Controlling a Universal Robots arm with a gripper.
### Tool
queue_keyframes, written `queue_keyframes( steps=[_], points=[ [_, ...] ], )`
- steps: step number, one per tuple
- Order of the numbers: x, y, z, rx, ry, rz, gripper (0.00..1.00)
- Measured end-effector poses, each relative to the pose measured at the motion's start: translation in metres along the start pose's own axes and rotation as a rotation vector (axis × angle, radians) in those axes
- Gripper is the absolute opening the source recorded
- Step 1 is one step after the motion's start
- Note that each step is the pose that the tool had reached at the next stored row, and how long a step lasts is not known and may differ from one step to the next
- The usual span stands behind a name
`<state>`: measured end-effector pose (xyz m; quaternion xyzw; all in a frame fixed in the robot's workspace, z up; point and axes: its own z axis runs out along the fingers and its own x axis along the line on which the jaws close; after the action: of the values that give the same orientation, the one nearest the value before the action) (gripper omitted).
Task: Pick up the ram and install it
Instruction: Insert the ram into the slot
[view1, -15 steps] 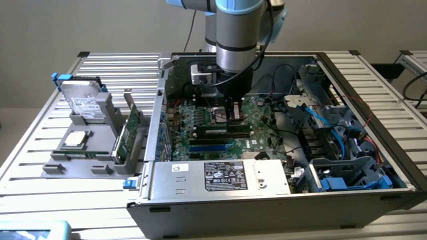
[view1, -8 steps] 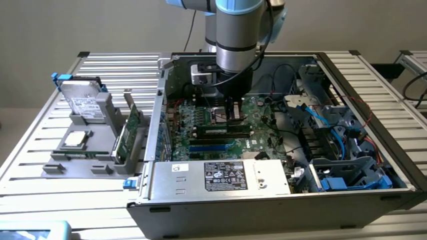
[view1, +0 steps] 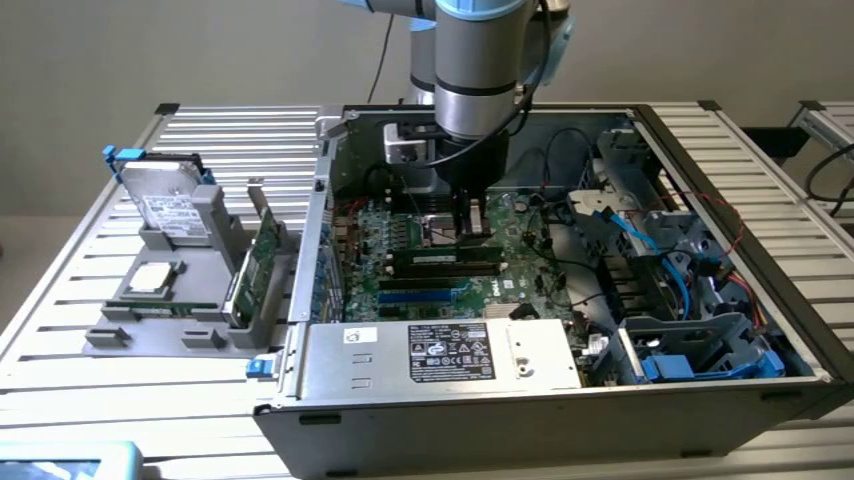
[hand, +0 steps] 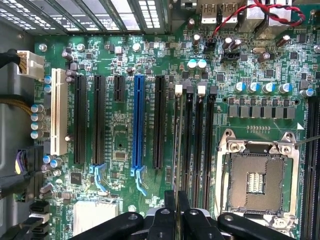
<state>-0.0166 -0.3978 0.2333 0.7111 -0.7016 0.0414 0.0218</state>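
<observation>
Claw (hand: 176, 197): pinched shut on the ram (hand: 175, 185), thin board seen edge-on between the fingertips (hand: 170, 195).
Ram: hanging right over the black memory slots (hand: 197, 150), between the blue slot (hand: 138, 125) and the CPU socket (hand: 257, 180); can't tell if it touches a slot.
Computer case (view1: 561, 410): lid off; inside are the motherboard (hand: 120, 145), a power supply (view1: 441, 352) and blue cables (view1: 667, 260).
Grey holder (view1: 147, 335): out on the tabletop (view1: 67, 290), carrying a hard drive (view1: 167, 205) and an upright green expansion card (view1: 263, 255).
Arm (view1: 481, 70): reaching straight down into the case, wrist vertical.
</observation>
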Motion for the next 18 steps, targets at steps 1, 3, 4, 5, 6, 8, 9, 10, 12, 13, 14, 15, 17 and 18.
queue_keyframes(
  steps=[1,3,4,5,6,8,9,10,12,13,14,15,17,18],
  points=[
    [0.0000,0.0000,0.0000,0.0005,0.0001,0.000,0.13],
    [0.0000,-0.0001,0.0001,0.0016,0.0003,0.000,0.13],
    [0.0000,0.0000,0.0003,0.0023,0.0003,0.000,0.13],
    [0.0000,0.0001,0.0007,0.0032,0.0000,0.000,0.13],
    [-0.0001,0.0003,0.0012,0.0041,0.0001,0.000,0.13],
    [-0.0002,0.0005,0.0023,0.0056,0.0002,0.000,0.13],
    [-0.0002,0.0005,0.0027,0.0061,0.0002,0.000,0.13],
    [-0.0002,0.0006,0.0028,0.0064,0.0006,0.000,0.13],
    [-0.0003,0.0009,0.0034,0.0077,0.0002,0.001,0.13],
    [-0.0003,0.0011,0.0037,0.0085,0.0003,0.001,0.13],
    [-0.0003,0.0014,0.0040,0.0095,0.0003,0.001,0.13],
    [-0.0004,0.0018,0.0042,0.0105,0.0004,0.001,0.13],
    [-0.0005,0.0031,0.0048,0.0126,0.0004,0.001,0.13],
    [-0.0005,0.0037,0.0050,0.0133,0.0004,0.001,0.13]
  ],
)
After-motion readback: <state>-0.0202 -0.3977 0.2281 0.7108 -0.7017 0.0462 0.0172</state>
